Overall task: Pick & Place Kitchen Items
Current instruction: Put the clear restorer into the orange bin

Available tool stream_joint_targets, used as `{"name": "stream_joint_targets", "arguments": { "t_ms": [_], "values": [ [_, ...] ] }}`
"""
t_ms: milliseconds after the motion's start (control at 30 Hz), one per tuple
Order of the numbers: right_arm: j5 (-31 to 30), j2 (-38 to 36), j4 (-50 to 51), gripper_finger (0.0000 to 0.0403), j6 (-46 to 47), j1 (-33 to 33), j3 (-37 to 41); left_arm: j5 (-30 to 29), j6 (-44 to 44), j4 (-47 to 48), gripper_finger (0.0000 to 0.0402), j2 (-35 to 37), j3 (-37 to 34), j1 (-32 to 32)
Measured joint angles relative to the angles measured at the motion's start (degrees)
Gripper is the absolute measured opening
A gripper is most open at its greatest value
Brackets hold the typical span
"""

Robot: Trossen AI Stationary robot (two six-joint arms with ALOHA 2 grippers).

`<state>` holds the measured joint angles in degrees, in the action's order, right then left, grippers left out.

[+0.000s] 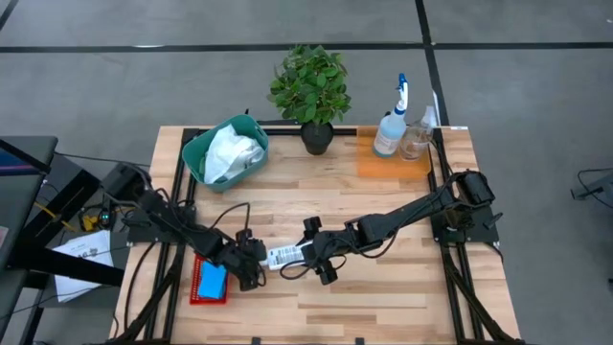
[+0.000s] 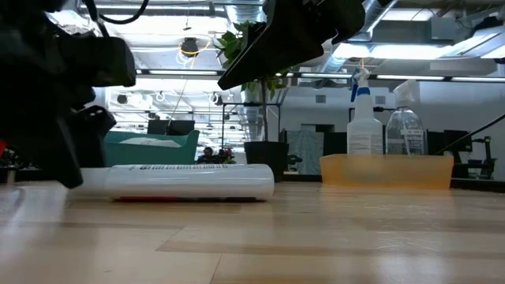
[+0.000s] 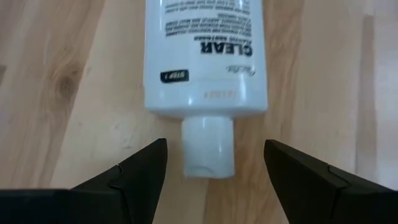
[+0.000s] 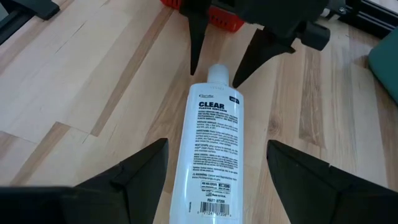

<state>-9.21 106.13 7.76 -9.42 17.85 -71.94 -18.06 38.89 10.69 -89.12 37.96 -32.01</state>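
My left gripper (image 1: 257, 271) sits at the lower centre-left of the high view, fingers spread apart, holding nothing. In the left wrist view the white cap of the small white labelled bottle (image 3: 205, 68) lies between my two fingertips, with a gap on each side.

My right gripper (image 1: 314, 261) sits at the lower centre of the high view, fingers likewise apart and empty. It hovers well above the opposite, barcode end of the same bottle, as the right wrist view shows.

The bottle lies on its side on the wooden table (image 1: 402, 297), lengthwise between my two grippers, label facing up.

A red tray (image 1: 210, 299) holding the blue sponge (image 1: 212, 280) sits at the lower left, just beside my left gripper.

The white cloth (image 1: 233, 153) fills a teal bin (image 1: 195, 153) at the upper left.

Two clear spray bottles (image 1: 400, 129) stand in a shallow orange tray (image 1: 369, 165) at the upper right.

The plant (image 1: 309, 88) stands at upper centre.
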Motion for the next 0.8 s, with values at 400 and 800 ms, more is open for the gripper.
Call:
{"name": "stream_joint_targets", "arguments": {
  "t_ms": [400, 800],
  "values": [
    [0.1, 0.0, 0.11, 0.0265, 0.01, 0.01, 0.0, -2.05, -0.5, -0.58, 0.0248, -1.03, 0.01, 0.0],
    [0.09, 0.02, 0.14, 0.0265, 0.01, 0.02, 0.0, 0.37, -1.95, -0.62, 0.0112, -0.99, -0.07, 0.0]
  ]
}}
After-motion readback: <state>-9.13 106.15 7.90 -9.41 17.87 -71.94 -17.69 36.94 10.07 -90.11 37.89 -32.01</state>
